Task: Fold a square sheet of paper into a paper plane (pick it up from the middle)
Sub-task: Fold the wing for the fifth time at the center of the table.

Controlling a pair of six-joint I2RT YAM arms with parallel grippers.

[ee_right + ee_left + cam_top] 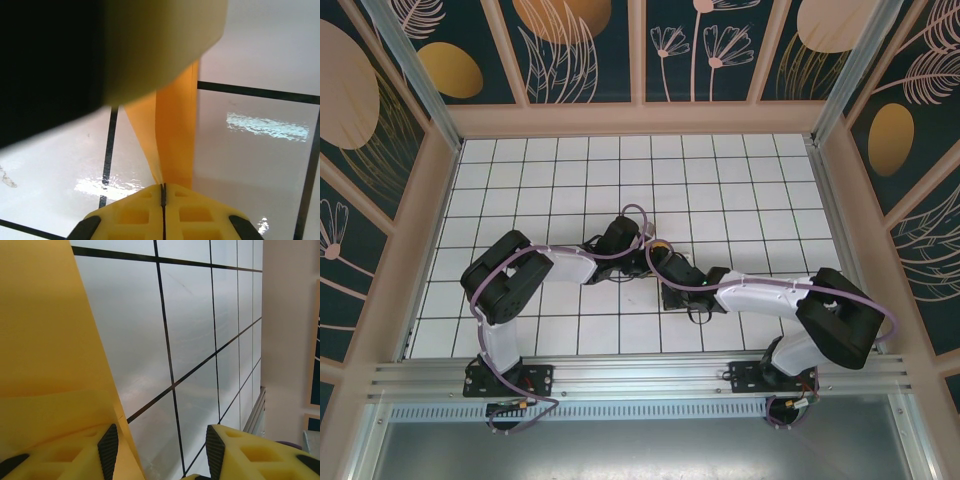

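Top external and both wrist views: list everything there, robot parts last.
paper: one, orange-yellow, folded, table centre, where the pincers meet.
table: one, white tiles with black grid lines, under the arms.
walls: three, dark teal panels with gold plant prints, around the table.
rail: one, silver, near edge, carrying both arm bases.
left arm, right arm: black and white, purple cables, reaching to the centre.
left pincer: yellow fingers, open, paper beside it.
right pincer: yellow fingers, shut on the paper.
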